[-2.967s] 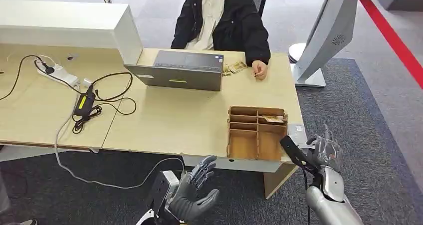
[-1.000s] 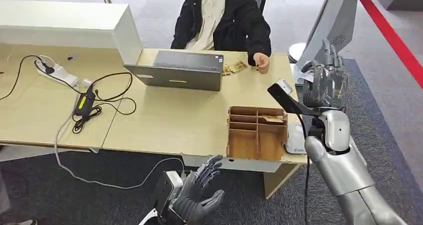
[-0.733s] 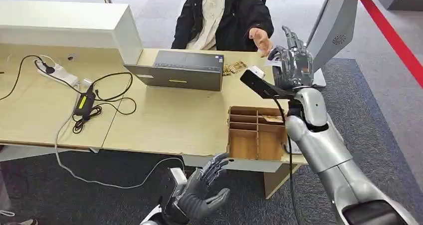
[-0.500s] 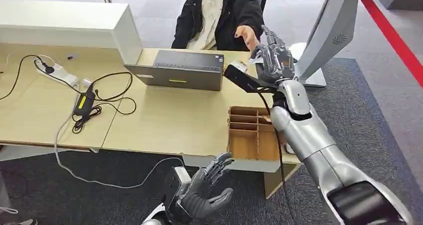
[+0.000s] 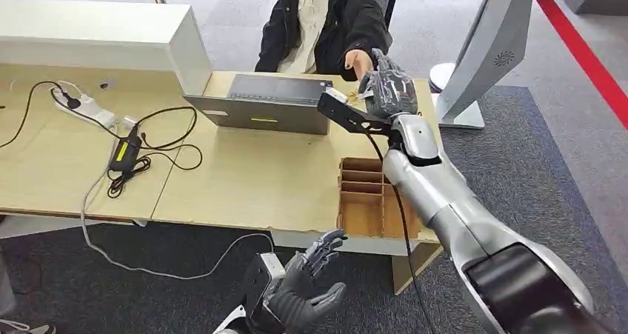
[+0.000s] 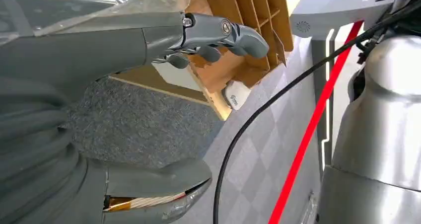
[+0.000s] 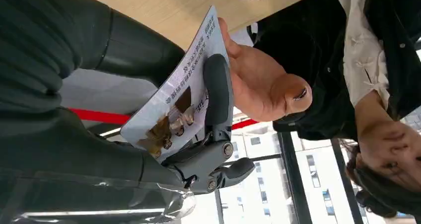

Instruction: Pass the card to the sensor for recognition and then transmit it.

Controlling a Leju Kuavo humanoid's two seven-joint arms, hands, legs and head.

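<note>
Silver and stretched far forward over the desk [image 5: 244, 178], the right arm [image 5: 437, 193] carries the right hand [image 5: 386, 91] up to the far edge, where it grips the card [image 7: 174, 110] between thumb and fingers. In the right wrist view the card is pale, printed with text and small brown pictures, and it lies flat against the hand's palm side with one dark finger [image 7: 217, 92] pressed across its face. A person's hand [image 7: 258, 82], palm open, meets the card just beyond the robot's fingertips and touches its free end; in the head view that same hand [image 5: 358, 60] sits directly ahead of the right hand, reaching from a dark sleeve [image 5: 366, 27]. Just beside the right hand, on its left, stands a grey laptop [image 5: 270, 104]. Nearer the robot than the right hand, under the forearm, sits a brown divided tray [image 5: 366, 201] at the desk's near edge. The left hand [image 5: 304, 293] hangs low in front of the desk, well apart from the card, its fingers spread and holding nothing; the left wrist view shows its thumb [image 6: 164, 199] and fingers [image 6: 223, 33] apart with the tray [image 6: 243, 15] beyond them.
</note>
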